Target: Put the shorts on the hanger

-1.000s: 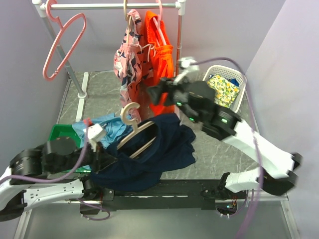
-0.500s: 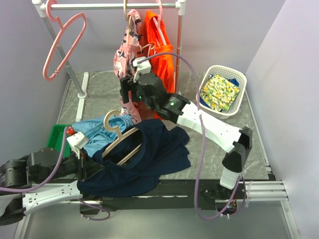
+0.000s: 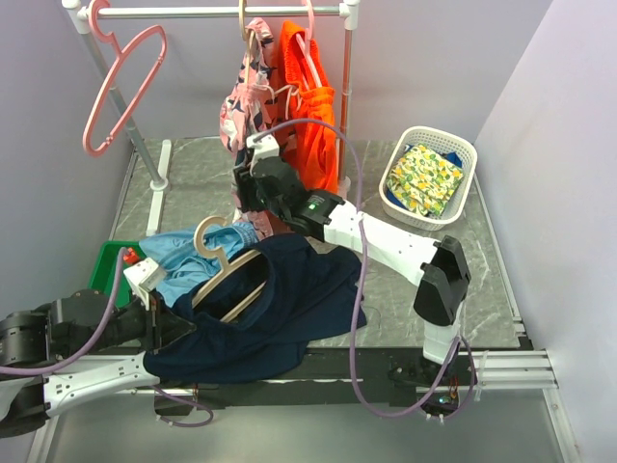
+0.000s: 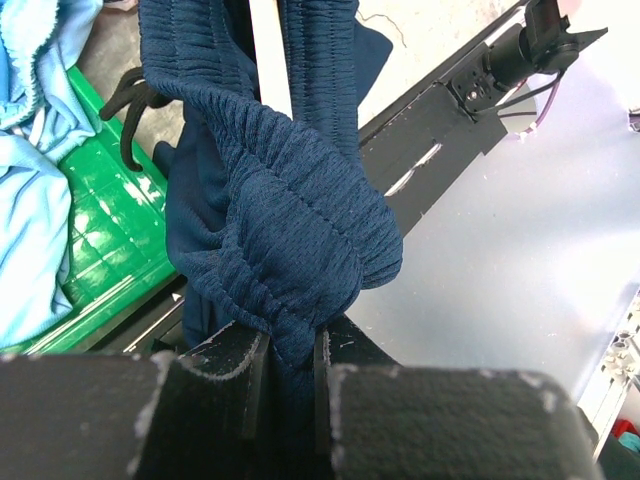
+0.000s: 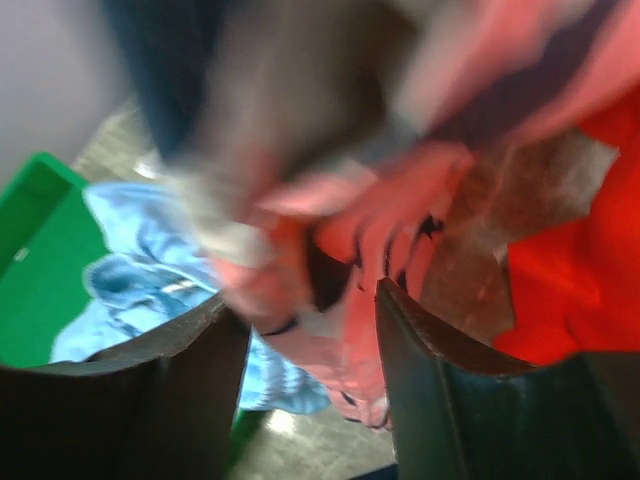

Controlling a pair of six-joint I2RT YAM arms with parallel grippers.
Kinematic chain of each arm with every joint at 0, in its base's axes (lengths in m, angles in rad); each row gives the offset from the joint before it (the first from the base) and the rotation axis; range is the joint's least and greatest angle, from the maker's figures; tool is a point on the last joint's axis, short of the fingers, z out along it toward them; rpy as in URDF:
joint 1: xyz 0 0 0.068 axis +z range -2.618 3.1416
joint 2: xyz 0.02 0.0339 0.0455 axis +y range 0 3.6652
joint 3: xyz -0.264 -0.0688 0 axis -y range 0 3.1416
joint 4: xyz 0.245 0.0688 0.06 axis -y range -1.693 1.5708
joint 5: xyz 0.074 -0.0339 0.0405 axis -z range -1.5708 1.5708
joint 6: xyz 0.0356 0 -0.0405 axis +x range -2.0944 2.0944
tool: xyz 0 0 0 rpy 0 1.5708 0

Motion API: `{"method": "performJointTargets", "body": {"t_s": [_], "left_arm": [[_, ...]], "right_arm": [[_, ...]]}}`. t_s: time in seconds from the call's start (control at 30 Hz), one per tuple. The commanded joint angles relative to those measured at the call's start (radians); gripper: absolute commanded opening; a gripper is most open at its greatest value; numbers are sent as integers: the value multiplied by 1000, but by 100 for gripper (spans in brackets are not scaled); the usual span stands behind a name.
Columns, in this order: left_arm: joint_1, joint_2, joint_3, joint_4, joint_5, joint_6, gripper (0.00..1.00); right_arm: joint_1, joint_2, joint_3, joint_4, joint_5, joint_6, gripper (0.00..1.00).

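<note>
Item 1: the shorts (image 3: 289,309). Dark navy, held up by my left claw above the near edge of the grey tabletop (image 3: 193,183), one part hanging over the front edge. The gathered waistband is bunched up in my left wrist view.

Item 2: the hanger (image 3: 231,270). Tan, tilted, inserted in the shorts' waistband, with its hook raised over the light blue shorts (image 3: 183,256). A pale strip of it shows between the waistband folds.

Item 3: my left claw (image 4: 288,350). Clamped on the shorts' waistband, navy fabric pinched between both fingers.

Item 4: my right claw (image 5: 310,310). Fingers apart, gripping nothing. It is raised near the rack, with the pink patterned garment (image 3: 249,106) blurred just ahead of it.

Item 5: the clothes rail (image 3: 222,12). It carries the pink hanger (image 3: 120,87), the patterned garment and the orange shorts (image 3: 313,116).

Item 6: the green bin (image 3: 111,260). Left side, beneath the light blue shorts.

Item 7: the white basket (image 3: 439,132). Far right, holding a yellow printed cloth (image 3: 424,178).
</note>
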Motion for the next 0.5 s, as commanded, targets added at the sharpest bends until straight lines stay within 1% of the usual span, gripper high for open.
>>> {"method": "performJointTargets", "body": {"t_s": [0.0,0.03,0.1,0.13,0.2,0.23,0.3,0.33,0.47], "left_arm": [[5,5,47,59,-22,-7,1],[5,7,51,59,-31,-7,1],[5,14,60,51,-43,-8,1],[5,16,71,48,-54,-8,1],[5,26,86,30,-111,-13,1],[5,30,103,24,-132,-16,1],[5,48,125,8,-201,-20,1],[5,57,145,-6,-218,-25,1],[5,94,191,-26,-303,-34,1]], "right_arm": [[-36,7,-61,80,23,43,54],[-42,7,-66,85,21,49,46],[-59,5,-81,82,35,74,33],[-61,-3,-90,85,62,81,23],[-76,-30,-130,103,87,109,16],[-81,-44,-144,108,101,120,11],[-94,-70,-170,101,141,150,6],[-99,-73,-175,91,159,161,1],[-119,-81,-179,45,233,207,0]]}}
